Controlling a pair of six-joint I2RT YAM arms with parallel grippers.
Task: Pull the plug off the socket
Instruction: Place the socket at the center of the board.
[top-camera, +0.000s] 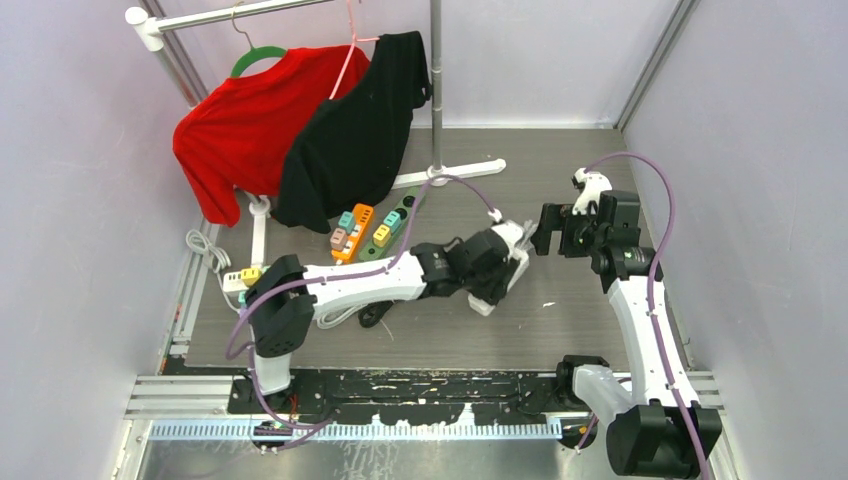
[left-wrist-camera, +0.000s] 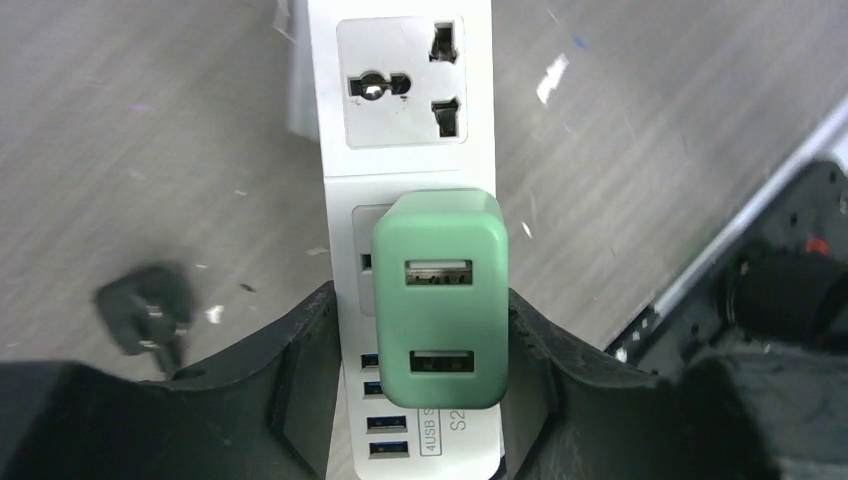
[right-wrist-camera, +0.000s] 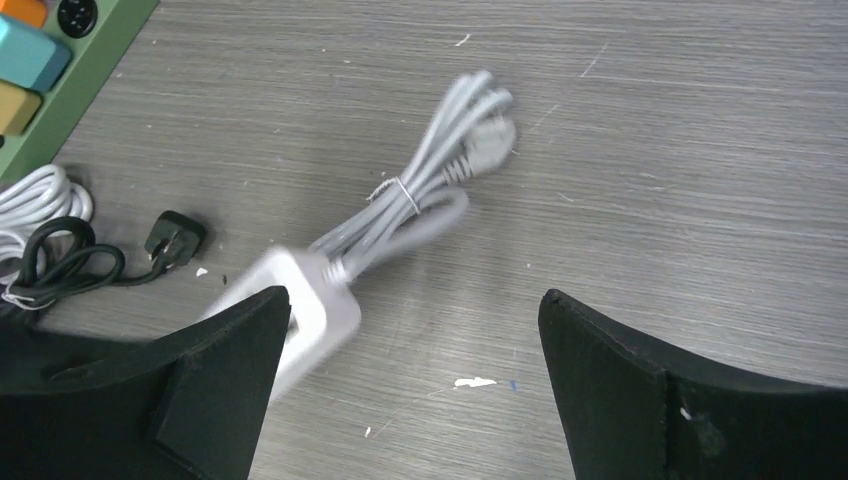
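Observation:
A green plug (left-wrist-camera: 440, 300) with two USB ports sits in the middle outlet of a white socket strip (left-wrist-camera: 410, 90) held above the grey table. My left gripper (left-wrist-camera: 420, 310) straddles the strip. One finger (left-wrist-camera: 300, 370) presses its left edge and the other (left-wrist-camera: 550, 370) lies against the right side by the plug, so it is shut on the strip. From above, the left gripper (top-camera: 505, 255) covers the plug and only the strip's end (top-camera: 487, 303) shows. My right gripper (top-camera: 548, 238) hovers just right of it, wide open and holding nothing (right-wrist-camera: 415, 300). The strip's cord end (right-wrist-camera: 300, 290) is by its left finger.
The strip's bundled grey cord (right-wrist-camera: 420, 190) lies beyond it. A loose black plug (left-wrist-camera: 145, 315) and its cord (right-wrist-camera: 60, 260) lie to the left. Green and orange strips with coloured plugs (top-camera: 370, 232) and a clothes rack with red and black shirts (top-camera: 300, 130) stand at the back left.

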